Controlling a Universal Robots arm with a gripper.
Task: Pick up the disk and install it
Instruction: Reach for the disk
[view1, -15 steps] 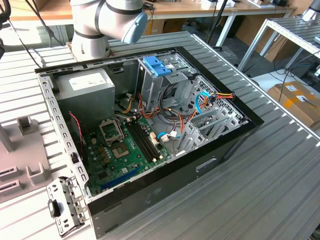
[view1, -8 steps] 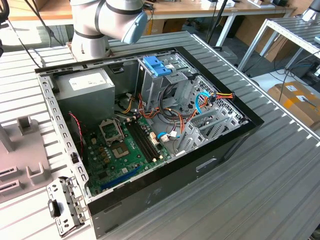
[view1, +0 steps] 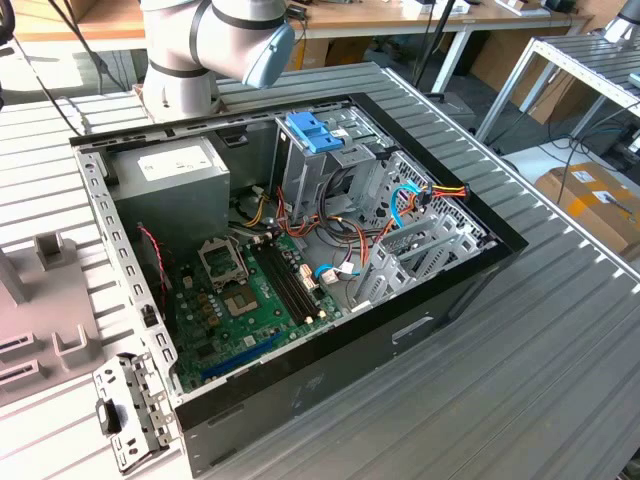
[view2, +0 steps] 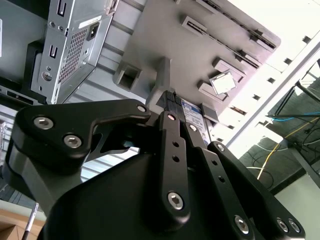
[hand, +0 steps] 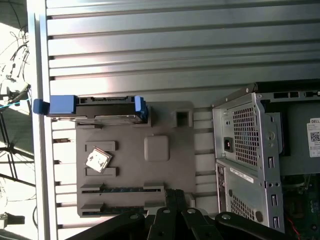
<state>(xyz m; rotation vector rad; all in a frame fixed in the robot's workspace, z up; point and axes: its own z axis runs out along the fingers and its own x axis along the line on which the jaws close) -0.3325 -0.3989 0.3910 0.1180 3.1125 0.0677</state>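
Gripper (hand: 174, 196): nearest the lens in both wrist views, black links spread and the two fingers drawn together with nothing between them. It hangs over one edge of a grey tray (hand: 165, 175).

Disk (hand: 102, 106): standing on edge in a slot along the opposite edge of that tray, apart from the gripper and not touched. Its blue bracket shows at both ends in the first wrist view, and part of its white-and-blue label (view2: 192, 111) shows past the fingers in the second wrist view.

Tray: lying on a ribbed metal table (hand: 175, 50), just beside the computer case (view1: 300, 250). A small square chip (hand: 97, 160) sits in one of its pockets.

Case: open, circuit board exposed, a blue latch (view1: 313, 130) on top of the drive cage. The arm (view1: 220, 40) stands behind the case in the exterior view.
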